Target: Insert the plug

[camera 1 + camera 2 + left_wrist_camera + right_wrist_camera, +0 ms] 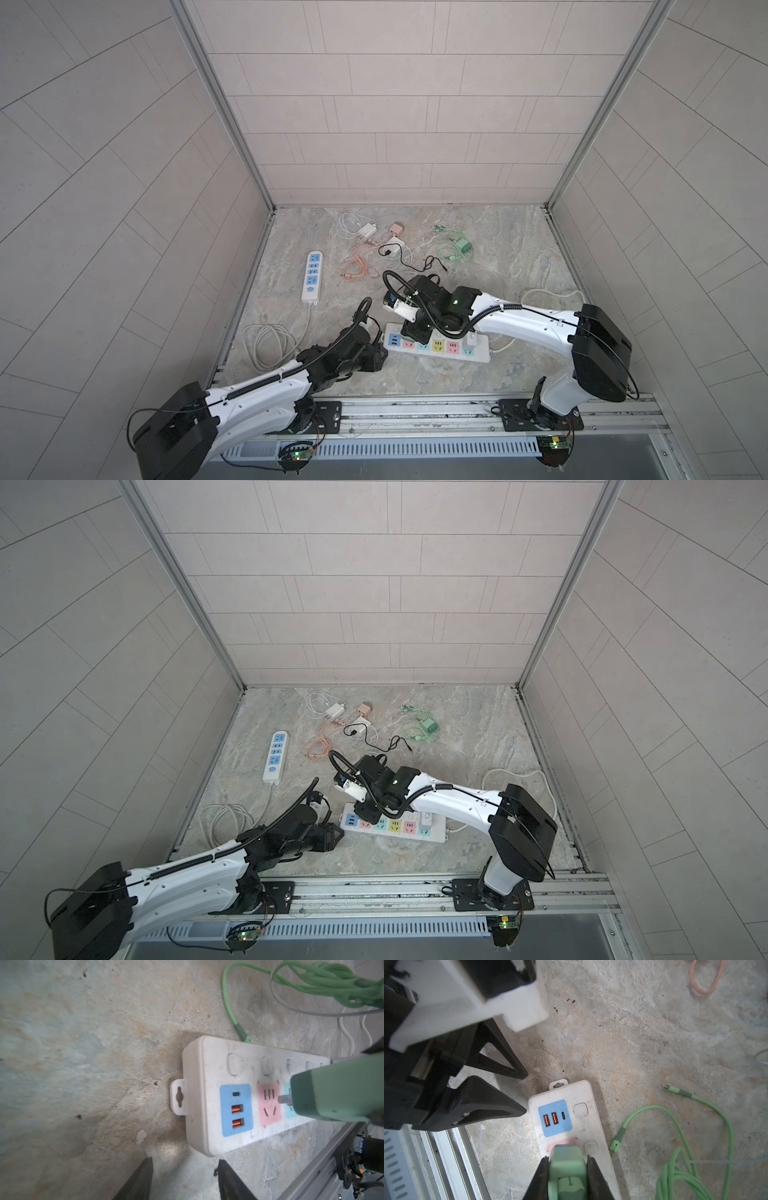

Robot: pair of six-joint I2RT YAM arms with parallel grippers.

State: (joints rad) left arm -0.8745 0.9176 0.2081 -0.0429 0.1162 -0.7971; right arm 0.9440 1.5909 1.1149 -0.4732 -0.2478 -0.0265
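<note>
Fig. My two arms at work. My left arm (266, 388) stretches low and forward from its base. At its end the left gripper (184, 1161) is held low, its fingers (141, 1180) apart with nothing between them. My right arm (536, 322) reaches inward toward the middle with the wrist bent downward. The right gripper (567, 1157) is clamped on a green charger (568, 1169).

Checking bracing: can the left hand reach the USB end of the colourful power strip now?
Probably yes. The left hand sits open just off the USB end of the power strip, bare floor between; the right hand holds the green plug farther along.
</note>
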